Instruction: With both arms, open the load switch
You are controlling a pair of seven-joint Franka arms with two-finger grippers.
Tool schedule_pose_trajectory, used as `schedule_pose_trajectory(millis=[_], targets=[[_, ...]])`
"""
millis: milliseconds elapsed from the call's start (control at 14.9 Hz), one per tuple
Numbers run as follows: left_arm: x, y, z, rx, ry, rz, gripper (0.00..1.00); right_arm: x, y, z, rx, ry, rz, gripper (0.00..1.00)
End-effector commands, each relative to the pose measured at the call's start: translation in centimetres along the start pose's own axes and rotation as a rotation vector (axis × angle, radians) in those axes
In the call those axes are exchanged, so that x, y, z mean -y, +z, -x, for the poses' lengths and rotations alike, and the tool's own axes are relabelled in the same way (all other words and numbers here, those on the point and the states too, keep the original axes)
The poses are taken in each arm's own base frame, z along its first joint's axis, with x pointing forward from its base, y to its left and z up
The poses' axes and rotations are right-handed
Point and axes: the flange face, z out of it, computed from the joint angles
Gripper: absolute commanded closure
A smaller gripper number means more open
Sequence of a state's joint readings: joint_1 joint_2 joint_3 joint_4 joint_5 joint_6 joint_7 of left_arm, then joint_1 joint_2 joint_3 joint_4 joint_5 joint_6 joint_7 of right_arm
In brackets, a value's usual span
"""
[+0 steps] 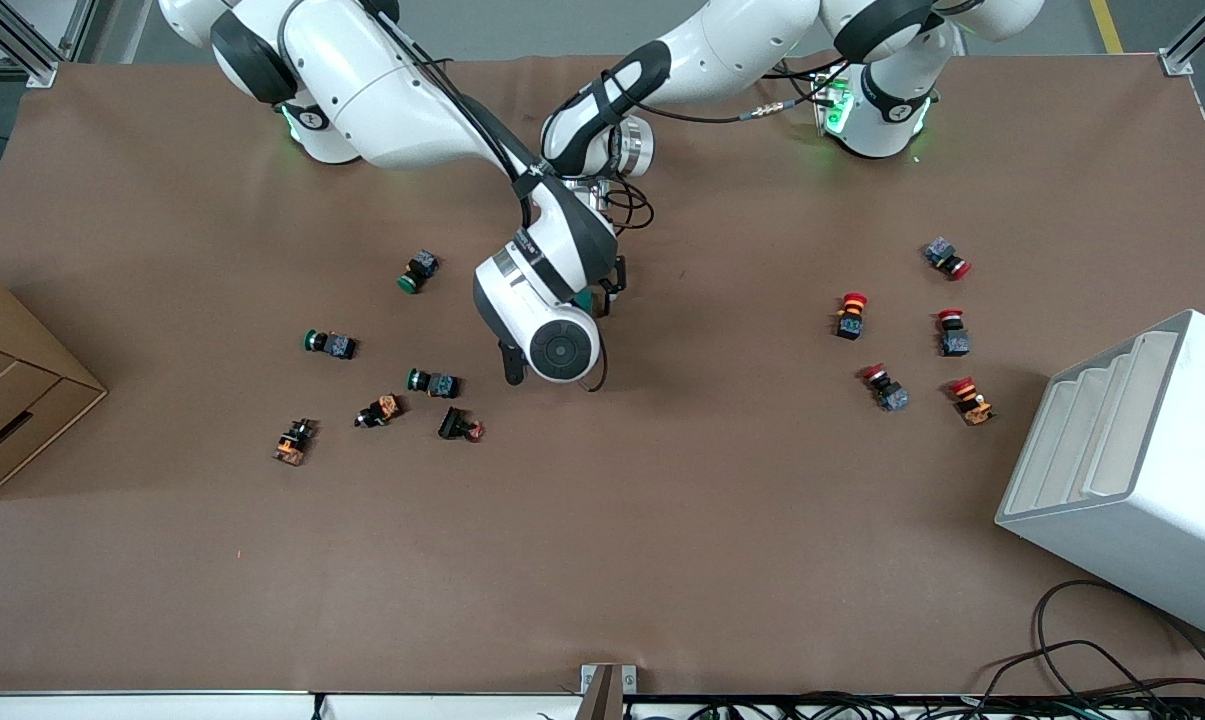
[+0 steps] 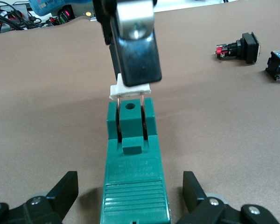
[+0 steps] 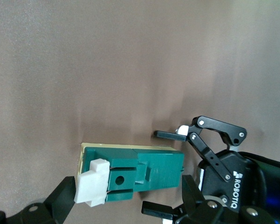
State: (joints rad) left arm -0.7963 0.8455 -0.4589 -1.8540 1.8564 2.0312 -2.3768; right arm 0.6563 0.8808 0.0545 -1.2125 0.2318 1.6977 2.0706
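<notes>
The green load switch (image 2: 134, 186) lies flat on the brown table near its middle, its white sliding piece (image 2: 129, 90) at one end. My left gripper (image 2: 130, 189) is open and straddles the switch's plain end across its width; both fingers stand clear of its sides. My right gripper (image 3: 126, 196) is open too and hovers above the switch (image 3: 140, 170), with neither finger (image 2: 135, 46) touching it. In the front view the right arm's wrist (image 1: 562, 345) hides nearly all of the switch (image 1: 586, 300).
Green-capped push-buttons (image 1: 419, 271) lie toward the right arm's end of the table, red-capped ones (image 1: 850, 315) toward the left arm's end. A cardboard drawer box (image 1: 12, 390) and a white rack (image 1: 1132, 470) stand at the table's two ends. Cables (image 1: 1082, 660) trail by the rack.
</notes>
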Motion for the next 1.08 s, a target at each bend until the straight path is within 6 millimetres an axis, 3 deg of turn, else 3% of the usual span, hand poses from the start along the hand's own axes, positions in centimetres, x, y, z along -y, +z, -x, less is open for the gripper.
schedule_pose_trajectory(millis=[0,1008], targets=[[0.2,0.3,2.9,0.033,0.014,0.002,0.01,-0.4,-0.2,0.6,0.028,-0.022,0.039,0.0],[0.2,0.5,3.1,0.035,0.013,0.0,0.01,-2.4,0.9,1.5,-0.017,-0.056,0.139,0.0]])
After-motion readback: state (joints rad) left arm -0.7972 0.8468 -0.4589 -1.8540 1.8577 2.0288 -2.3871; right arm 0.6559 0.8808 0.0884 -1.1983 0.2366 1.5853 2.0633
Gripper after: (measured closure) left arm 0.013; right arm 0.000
